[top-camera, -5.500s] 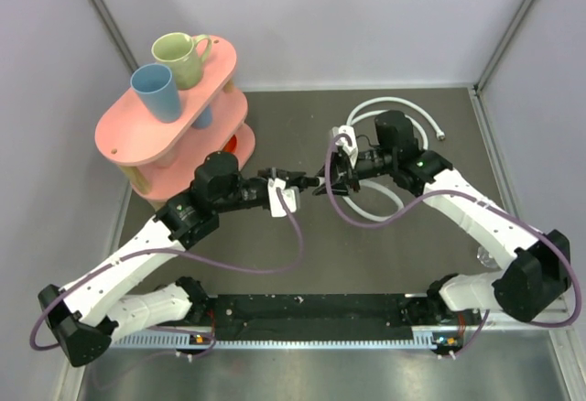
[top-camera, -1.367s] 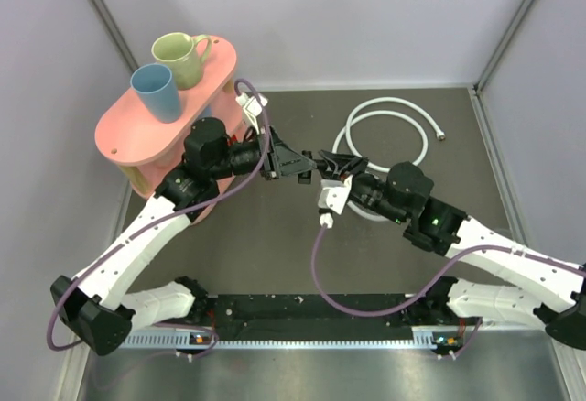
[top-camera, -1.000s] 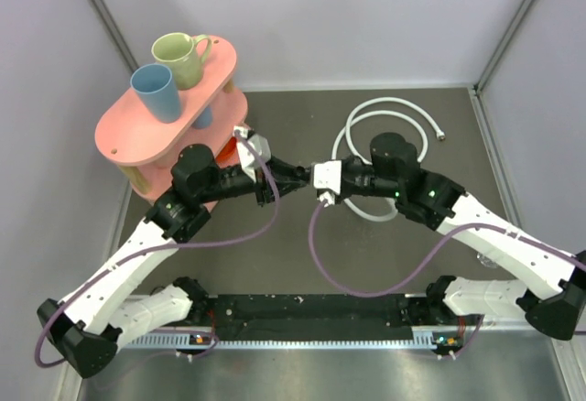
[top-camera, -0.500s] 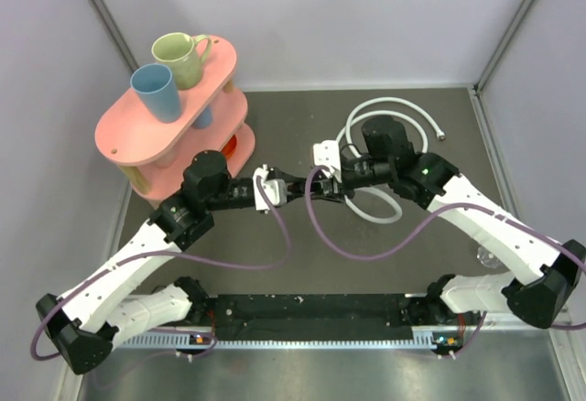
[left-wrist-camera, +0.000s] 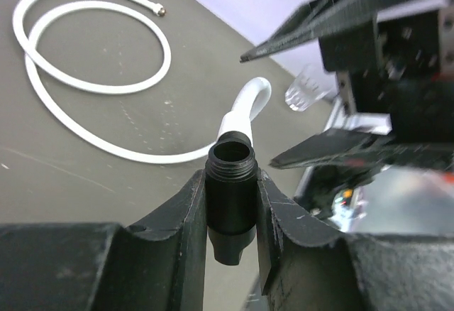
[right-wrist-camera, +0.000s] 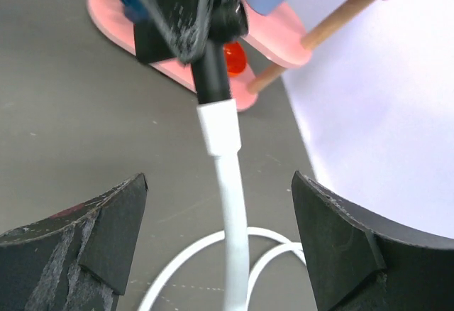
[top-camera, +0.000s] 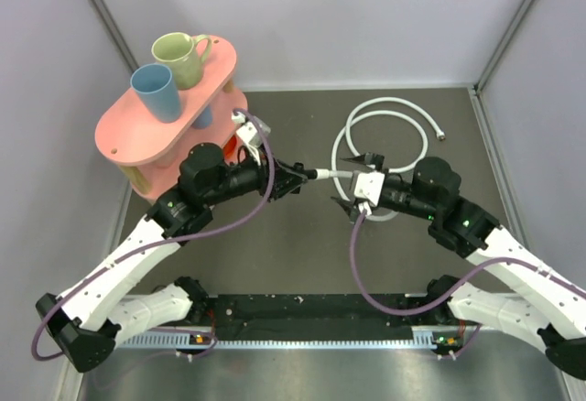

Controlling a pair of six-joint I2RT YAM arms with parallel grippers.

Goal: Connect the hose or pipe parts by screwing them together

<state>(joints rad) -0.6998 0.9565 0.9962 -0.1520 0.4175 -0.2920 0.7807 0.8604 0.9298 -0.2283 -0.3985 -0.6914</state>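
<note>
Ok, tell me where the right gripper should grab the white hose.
Probably the white collar at its end, just behind the black connector. Come in along the hose from the coil side: the open right gripper straddles it there.

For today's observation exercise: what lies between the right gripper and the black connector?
A stretch of white hose, running into the connector, in the right wrist view.

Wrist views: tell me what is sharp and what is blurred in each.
Left wrist view: black connector fairly sharp, the right pincer beyond it blurred. Right wrist view: white hose crisp, the camera's own fingers fairly sharp, the left pincer soft.
</note>
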